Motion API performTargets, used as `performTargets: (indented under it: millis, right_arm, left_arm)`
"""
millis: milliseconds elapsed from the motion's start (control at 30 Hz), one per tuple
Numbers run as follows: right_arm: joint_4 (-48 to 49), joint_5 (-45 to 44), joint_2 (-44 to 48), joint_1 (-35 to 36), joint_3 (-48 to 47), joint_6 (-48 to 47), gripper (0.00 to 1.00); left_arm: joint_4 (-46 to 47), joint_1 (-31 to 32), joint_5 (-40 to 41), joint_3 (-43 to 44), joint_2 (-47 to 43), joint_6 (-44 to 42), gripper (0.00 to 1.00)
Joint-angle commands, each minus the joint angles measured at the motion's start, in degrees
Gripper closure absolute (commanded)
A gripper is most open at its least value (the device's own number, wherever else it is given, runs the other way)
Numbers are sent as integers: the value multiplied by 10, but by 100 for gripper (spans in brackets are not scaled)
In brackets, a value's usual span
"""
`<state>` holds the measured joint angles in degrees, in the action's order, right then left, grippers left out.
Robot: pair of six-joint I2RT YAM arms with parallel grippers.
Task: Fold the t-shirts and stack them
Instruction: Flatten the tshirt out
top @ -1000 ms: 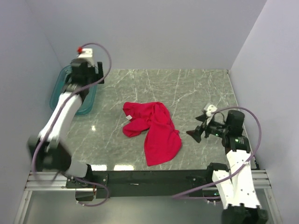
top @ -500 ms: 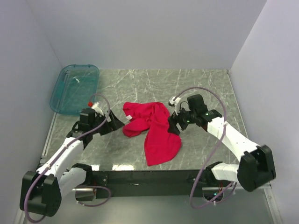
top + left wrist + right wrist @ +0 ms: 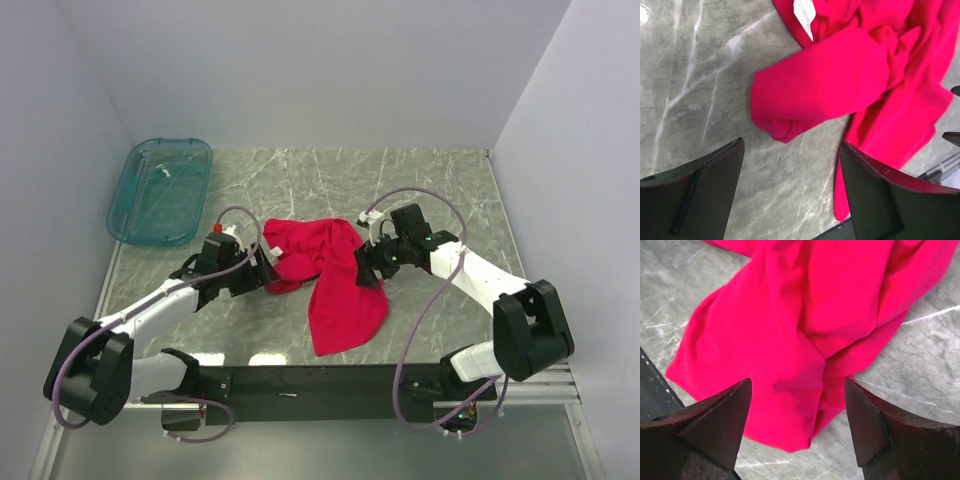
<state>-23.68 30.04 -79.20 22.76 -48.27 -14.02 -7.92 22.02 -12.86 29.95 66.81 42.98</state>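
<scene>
Both arms had swung inward over the last second. From above, our left gripper (image 3: pixel 258 272) and right gripper (image 3: pixel 366 264) flanked the crumpled crimson t-shirt (image 3: pixel 335 285) on the marble table (image 3: pixel 430 180), jaws wide and empty. Left wrist: a soft rolled bunch and the white label (image 3: pixel 803 12). Right wrist: limp cotton, and we judged a pinch might grab several layers.

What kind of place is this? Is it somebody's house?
Probably a robot test booth, not a house: a left arm and right arm fixed at the edge of a marble-look table, plain walls boxed close around it, and a red t-shirt to practise on.
</scene>
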Motion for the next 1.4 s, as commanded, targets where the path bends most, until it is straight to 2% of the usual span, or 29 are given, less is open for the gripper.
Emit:
performTargets:
  millis: [0,200,400,467,500,567,600,633,667,767,800,867,933,1100,1233,1367]
  right_arm:
    - [21,-10,-20,4,-7,15,20]
    - [13,-30,-58,5,-32,29,35]
    - [11,-26,-66,6,-33,29,46]
    - [10,-25,-68,7,-34,28,51]
    - [8,-24,-70,7,-34,27,60]
    - [3,-22,-72,5,-38,23,71]
    - [-2,-22,-71,7,-40,19,86]
    - [-7,-23,-68,6,-47,16,93]
    - [-14,-36,-63,6,-54,12,99]
    - [-91,-67,-10,-9,-113,-49,100]
    - [-133,-68,7,-22,-131,-84,100]
    - [-158,-47,73,-85,-167,-107,100]
    - [-156,-53,118,-152,-189,-132,100]
    - [-178,-124,214,-209,-211,-193,100]
    - [-102,-226,273,-246,-200,-147,100]
    - [-89,-199,275,-285,-220,-129,100]
  left_arm:
    - [34,18,28,30,22,9,18]
    - [46,42,39,47,70,11,28]
    - [40,52,61,63,118,6,36]
    - [37,54,71,69,128,3,41]
    - [39,56,75,72,134,3,44]
    - [42,57,79,74,138,1,68]
    - [43,58,81,78,136,0,78]
    - [40,58,83,81,134,-4,99]
    - [34,59,91,85,129,-5,99]
    - [-5,59,128,99,81,-29,99]
    - [-19,59,146,109,41,-35,99]
    - [-65,59,196,127,-29,-53,100]
    - [-105,58,225,140,-76,-66,99]
    - [-147,58,246,192,-218,-98,99]
    - [-155,58,254,216,-281,-106,99]
    - [-182,58,258,242,-298,-106,99]
